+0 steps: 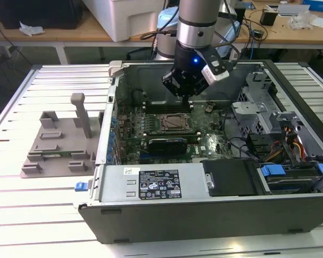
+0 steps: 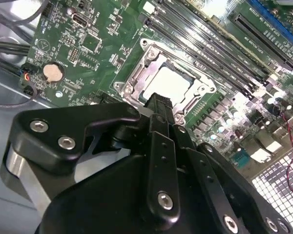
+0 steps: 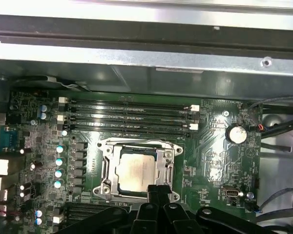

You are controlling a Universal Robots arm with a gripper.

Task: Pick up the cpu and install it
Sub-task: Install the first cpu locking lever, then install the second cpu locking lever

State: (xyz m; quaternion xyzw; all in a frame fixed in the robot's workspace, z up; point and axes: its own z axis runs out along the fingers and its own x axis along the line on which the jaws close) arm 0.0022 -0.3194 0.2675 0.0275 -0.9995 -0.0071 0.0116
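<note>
The cpu (image 3: 136, 170) lies flat inside the square metal-framed socket (image 3: 106, 168) on the green motherboard, silver top up. It also shows in the second wrist view as the cpu (image 2: 168, 83), with the socket frame (image 2: 132, 78) around it. My gripper (image 3: 158, 189) hangs just above the socket's edge, black fingers together and nothing between them. The second wrist view has the gripper (image 2: 158, 102) over the socket's near side. In the exterior view the gripper (image 1: 183, 92) hovers inside the open computer case above the socket (image 1: 175, 122).
Memory slots (image 3: 132, 117) run beside the socket, and a coin battery (image 3: 236, 134) sits nearby. A long black expansion card (image 1: 167, 144) lies in front of the socket. A metal drive cage (image 1: 258, 107) and cables fill the exterior view's right. A grey fixture (image 1: 59, 142) stands on the slatted table.
</note>
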